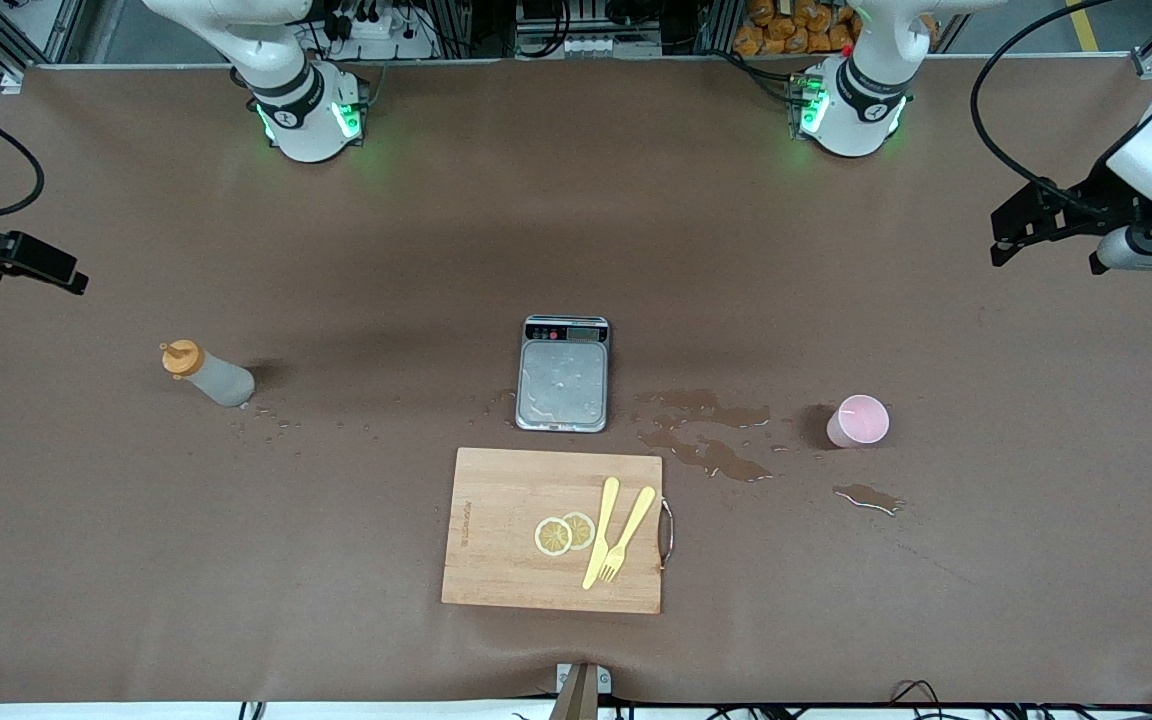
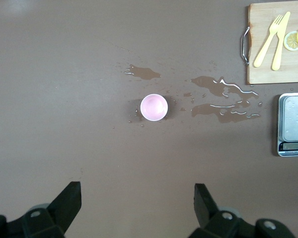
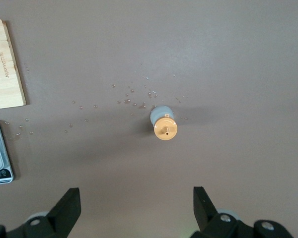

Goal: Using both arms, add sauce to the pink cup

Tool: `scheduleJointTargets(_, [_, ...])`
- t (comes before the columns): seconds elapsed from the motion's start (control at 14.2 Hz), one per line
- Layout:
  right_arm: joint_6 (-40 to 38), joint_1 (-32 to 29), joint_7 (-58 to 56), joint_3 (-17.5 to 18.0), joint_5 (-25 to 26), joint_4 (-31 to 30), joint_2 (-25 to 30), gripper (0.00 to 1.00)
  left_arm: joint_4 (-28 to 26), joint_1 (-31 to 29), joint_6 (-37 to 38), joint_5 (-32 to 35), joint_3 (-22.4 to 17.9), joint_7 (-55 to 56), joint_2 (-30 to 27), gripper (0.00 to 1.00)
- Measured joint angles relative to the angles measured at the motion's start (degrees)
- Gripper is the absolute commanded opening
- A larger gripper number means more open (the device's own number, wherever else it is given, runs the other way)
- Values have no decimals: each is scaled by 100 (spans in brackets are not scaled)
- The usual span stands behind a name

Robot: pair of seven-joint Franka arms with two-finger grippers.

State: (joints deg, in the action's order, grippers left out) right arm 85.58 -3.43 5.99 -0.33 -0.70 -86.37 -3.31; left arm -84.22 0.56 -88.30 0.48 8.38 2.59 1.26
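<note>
Nothing grasped yet; task judged at its opening, with approach to both items as the step in hand.

Right hand (image 3: 136, 210): fingers spread wide, empty, held high over the desk (image 1: 416, 260) at the right arm's end. Left hand (image 2: 137, 210): likewise spread wide and empty, high over the left arm's end.

Sauce (image 1: 208, 374): standing upright on the desk toward the right arm's end, orange cap up, small droplets scattered just beside its base. Seen from the right wrist almost straight down the nozzle.

Pink cup (image 1: 859, 420): upright toward the left arm's end, apparently empty, well apart from the sauce. Spilled liquid (image 1: 706, 440) pooled between cup and scale (image 1: 563, 373), another small puddle nearer the front camera than the cup.

Cutting board (image 1: 554, 528) with lemon slices (image 1: 564, 532), knife and fork: nearer the front camera than the scale, not needed.

Recommended for the step:
- Lower right hand with fingers astride the bottle body, below the cap; close gently, since a soft bottle probably squirts under a hard squeeze.
- Grip cup low on its wall with left hand; light plastic likely to tip or slide on wet cloth.
- Bring nozzle over the rim before tilting.
</note>
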Motion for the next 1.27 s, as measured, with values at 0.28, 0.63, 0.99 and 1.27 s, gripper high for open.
scheduleJointTargets(0.28, [0,-65,0,-35,0,0,-1,100,-31,-5,27,0,-6,0,44,100])
scheduleJointTargets(0.63, [-14,-86,10,-44,0,0,-3,100,-35,-232,27,-28,-56,-11,120,100])
scheduleJointTargets(0.99, [-89,-417,13,-49,0,-5,-46,100,-47,-343,67,-36,-52,-31,125,100])
scheduleJointTargets(1.27, [-158,-533,64,-52,-2,-9,-125,100,-64,-356,81,-36,-78,-31,232,100])
